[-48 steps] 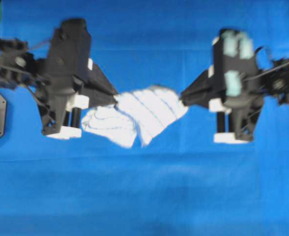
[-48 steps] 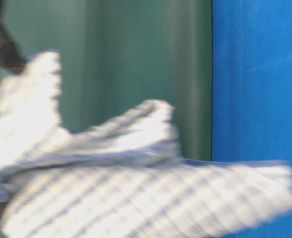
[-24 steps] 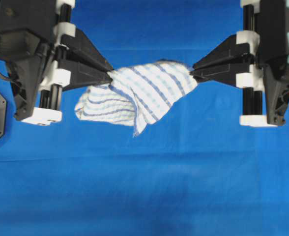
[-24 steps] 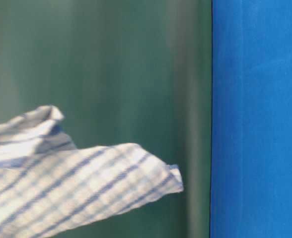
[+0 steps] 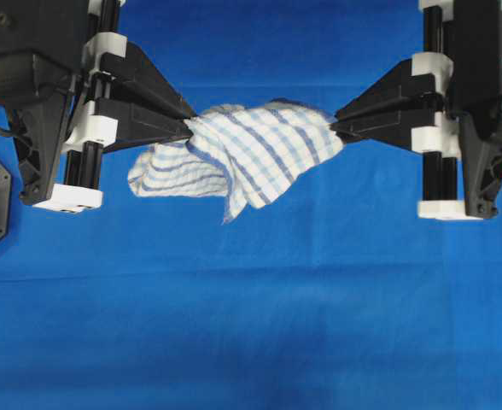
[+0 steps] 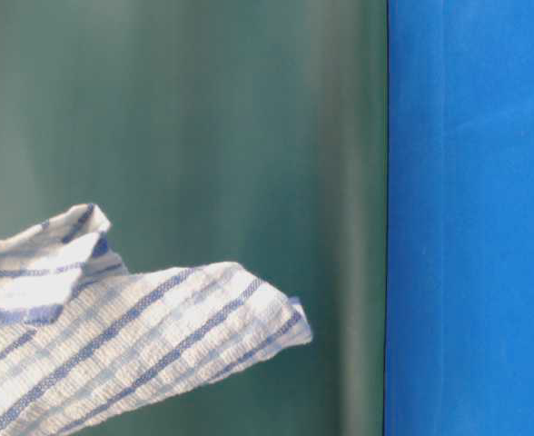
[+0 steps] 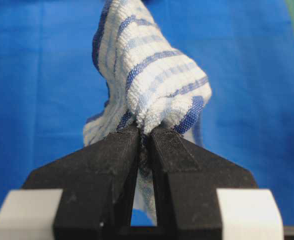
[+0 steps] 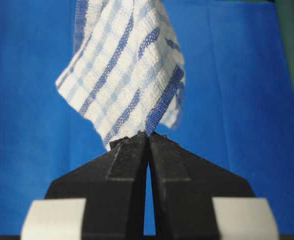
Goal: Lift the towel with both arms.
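- Left tool (image 5: 189,130) and right tool (image 5: 333,126) each clamped on an end of the towel (image 5: 242,154).
- Towel hangs clear of the blue counter (image 5: 251,325) — lift looks essentially done.

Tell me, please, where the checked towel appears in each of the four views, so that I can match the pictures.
Overhead: the towel hangs upper centre, between the left gripper and the right gripper.
Table-level: lower left, against the green background.
Left wrist: top centre, above the shut fingertips.
Right wrist: top centre.
Shared landmark: the blue cloth surface.
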Action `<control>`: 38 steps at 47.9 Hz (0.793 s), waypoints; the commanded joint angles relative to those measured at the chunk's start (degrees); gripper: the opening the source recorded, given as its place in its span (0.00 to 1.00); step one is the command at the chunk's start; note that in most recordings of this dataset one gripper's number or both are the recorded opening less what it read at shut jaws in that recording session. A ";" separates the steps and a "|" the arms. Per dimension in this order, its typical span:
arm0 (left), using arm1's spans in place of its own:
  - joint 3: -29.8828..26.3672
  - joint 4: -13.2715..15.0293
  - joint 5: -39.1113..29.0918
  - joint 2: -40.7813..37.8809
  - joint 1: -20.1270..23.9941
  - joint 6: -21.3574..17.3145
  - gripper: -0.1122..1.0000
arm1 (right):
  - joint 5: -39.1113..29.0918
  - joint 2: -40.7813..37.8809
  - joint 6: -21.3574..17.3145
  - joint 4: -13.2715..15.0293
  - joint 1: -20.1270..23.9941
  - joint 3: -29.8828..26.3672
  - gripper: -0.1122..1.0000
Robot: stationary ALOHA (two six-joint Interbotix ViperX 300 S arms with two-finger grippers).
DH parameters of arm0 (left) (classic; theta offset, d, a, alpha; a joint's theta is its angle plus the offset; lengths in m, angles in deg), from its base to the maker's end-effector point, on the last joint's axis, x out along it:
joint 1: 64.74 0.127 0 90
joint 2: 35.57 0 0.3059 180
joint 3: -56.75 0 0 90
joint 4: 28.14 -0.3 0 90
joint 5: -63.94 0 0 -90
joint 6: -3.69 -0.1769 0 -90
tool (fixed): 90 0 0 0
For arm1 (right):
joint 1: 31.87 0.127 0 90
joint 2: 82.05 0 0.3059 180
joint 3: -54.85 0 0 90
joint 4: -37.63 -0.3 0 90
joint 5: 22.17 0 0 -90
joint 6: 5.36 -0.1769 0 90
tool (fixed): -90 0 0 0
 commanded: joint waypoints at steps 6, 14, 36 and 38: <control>-0.97 -0.18 1.76 0.53 0.44 -2.20 0.16 | 0.18 1.05 0.35 0.26 -0.35 -1.41 0.12; -0.62 -0.18 1.85 0.79 1.41 -1.93 0.52 | -0.35 1.14 0.26 1.76 -0.88 -1.32 0.48; 6.15 0.35 2.11 1.93 0.79 -1.67 0.93 | -2.64 0.00 -2.29 2.99 -0.26 1.49 0.72; 7.29 0.35 2.20 1.85 0.62 -1.67 0.93 | -2.29 -0.44 -2.90 2.72 0.09 2.64 0.72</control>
